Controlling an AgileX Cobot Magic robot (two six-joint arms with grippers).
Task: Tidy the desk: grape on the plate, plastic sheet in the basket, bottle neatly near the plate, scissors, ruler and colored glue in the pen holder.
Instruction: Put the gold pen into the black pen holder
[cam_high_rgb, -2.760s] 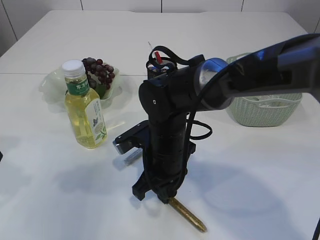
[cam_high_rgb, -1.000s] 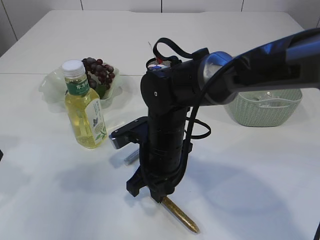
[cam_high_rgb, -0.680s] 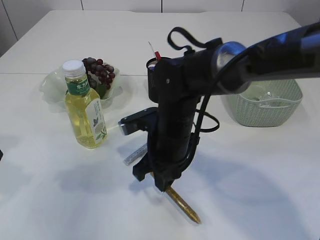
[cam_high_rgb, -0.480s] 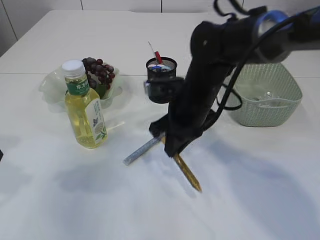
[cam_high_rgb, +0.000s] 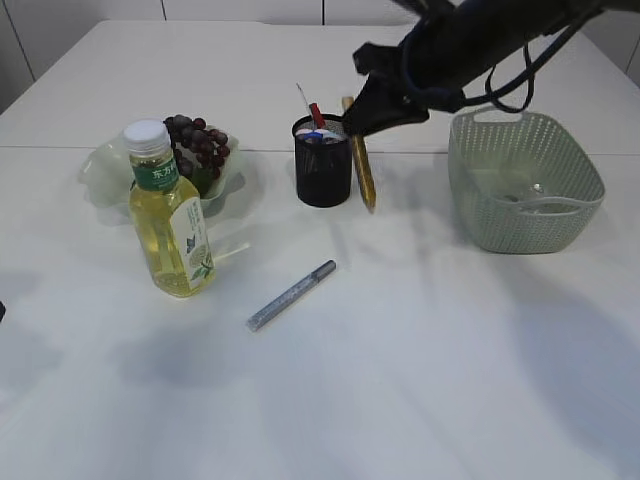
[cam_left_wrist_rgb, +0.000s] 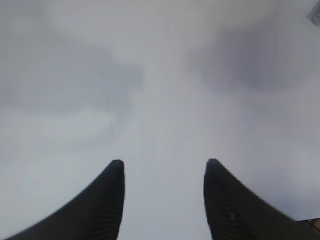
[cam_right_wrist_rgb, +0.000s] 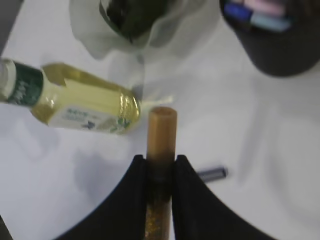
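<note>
gold glitter glue stick (cam_high_rgb: 358, 152) is clamped between my right gripper (cam_right_wrist_rgb: 160, 167) fingers, hanging nearly upright in the air just at the 3 o'clock side of the black mesh pen holder (cam_high_rgb: 322, 172), its tip lower than the holder's rim. to do this step well, i judge i should lift until the tip clears the rim, shift toward 9 o'clock so the stick sits over the opening, keep it vertical, and let go only once the tip is inside, minding the red-handled things already standing in there. my left gripper (cam_left_wrist_rgb: 162, 200) hangs with its fingers apart over bare table, holding nothing. a silver glue pen (cam_high_rgb: 291, 295) lies on the table at the holder's 7 o'clock, well apart from it and not yet put away. the bottle (cam_high_rgb: 170, 212) stands upright at the 5 o'clock edge of the pale plate (cam_high_rgb: 102, 170), where the grapes (cam_high_rgb: 198, 143) already rest. the green basket (cam_high_rgb: 524, 181) sits at the holder's 3 o'clock. the table (cam_high_rgb: 400, 380) is plain white and smooth, and behind it rise pale panelled walls.
</note>
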